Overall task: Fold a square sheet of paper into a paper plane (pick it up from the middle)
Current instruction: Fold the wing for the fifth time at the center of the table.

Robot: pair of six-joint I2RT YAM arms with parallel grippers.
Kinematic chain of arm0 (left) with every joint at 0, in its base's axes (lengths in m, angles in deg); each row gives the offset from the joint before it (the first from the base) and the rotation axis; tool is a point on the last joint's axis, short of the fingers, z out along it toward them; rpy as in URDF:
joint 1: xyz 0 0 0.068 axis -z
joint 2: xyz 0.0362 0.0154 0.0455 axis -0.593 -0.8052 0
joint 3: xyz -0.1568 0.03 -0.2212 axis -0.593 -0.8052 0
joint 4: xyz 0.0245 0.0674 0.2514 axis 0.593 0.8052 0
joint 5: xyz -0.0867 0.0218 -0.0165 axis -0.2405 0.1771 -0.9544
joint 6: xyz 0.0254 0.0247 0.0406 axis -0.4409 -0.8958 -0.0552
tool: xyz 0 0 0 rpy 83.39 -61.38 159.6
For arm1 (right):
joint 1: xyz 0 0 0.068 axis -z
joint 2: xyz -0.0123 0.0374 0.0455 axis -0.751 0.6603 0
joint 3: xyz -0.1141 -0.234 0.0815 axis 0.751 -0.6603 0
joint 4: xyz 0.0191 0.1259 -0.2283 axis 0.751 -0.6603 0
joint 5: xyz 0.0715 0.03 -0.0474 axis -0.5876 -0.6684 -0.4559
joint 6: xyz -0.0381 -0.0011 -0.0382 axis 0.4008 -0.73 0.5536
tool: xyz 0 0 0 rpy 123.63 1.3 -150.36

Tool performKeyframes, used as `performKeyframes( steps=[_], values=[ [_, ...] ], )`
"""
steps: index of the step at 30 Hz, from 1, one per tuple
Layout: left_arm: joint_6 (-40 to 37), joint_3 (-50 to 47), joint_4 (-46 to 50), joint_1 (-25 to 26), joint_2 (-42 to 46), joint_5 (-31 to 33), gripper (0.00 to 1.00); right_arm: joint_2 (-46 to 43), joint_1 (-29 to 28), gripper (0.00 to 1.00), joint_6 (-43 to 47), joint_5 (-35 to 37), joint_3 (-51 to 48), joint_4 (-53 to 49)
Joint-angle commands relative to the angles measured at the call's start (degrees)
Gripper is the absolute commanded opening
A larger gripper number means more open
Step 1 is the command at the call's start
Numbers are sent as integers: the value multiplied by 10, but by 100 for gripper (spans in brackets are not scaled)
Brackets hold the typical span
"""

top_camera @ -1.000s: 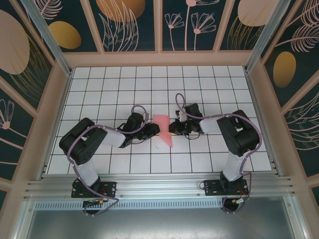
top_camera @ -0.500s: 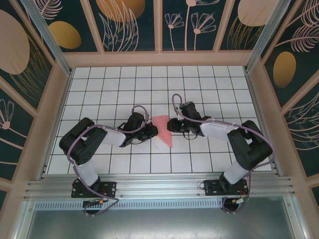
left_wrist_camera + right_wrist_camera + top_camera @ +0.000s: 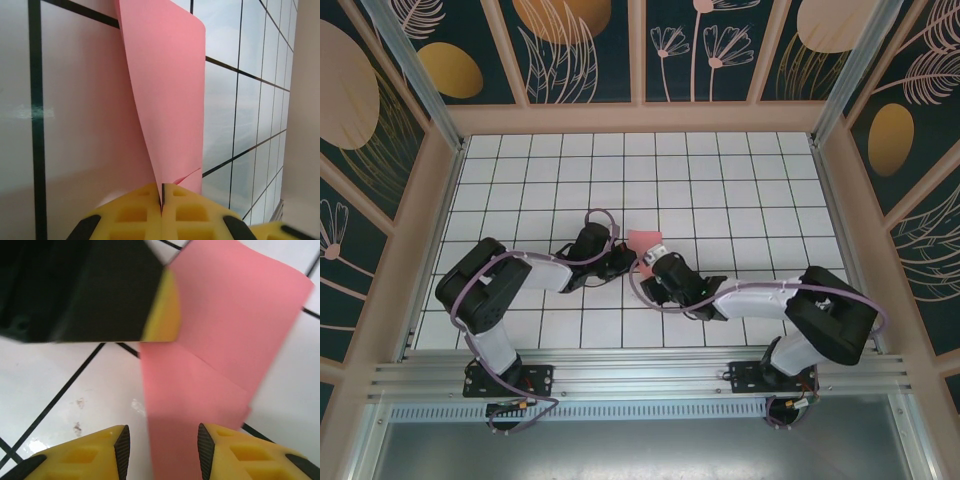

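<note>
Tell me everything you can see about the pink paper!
The paper is thin, plain salmon pink, with no marks. It is folded: flat layers with straight edges overlap in the right wrist view. It sits near the middle of the white gridded table. The left fingers are shut on one edge, and the sheet curves away from them. The right fingers stand open over it, not gripping.

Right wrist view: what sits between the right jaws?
The folded paper runs into the gap between the open jaws, over tile, in the right wrist view.
</note>
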Motion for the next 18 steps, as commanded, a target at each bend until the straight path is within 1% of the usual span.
performKeyframes(
  steps=[1, 3, 8, 13, 18],
  values=[
    [1, 10, 14, 2, 13, -2, 0, 32, -26, 44, 68, 74, 0, 59],
    [1, 9, 14, 2, 12, -3, 0, 49, -33, 44, 79, 98, 3, 71],
    [-1, 10, 15, 2, 10, -5, 0, 90, -45, 42, 100, 132, 17, 76],
    [-1, 12, 17, 2, 6, -7, 0, 119, -49, 34, 121, 152, 23, 95],
    [-2, 11, 21, 2, 7, -4, 0, 130, -51, 25, 131, 172, 22, 105]
  ],
)
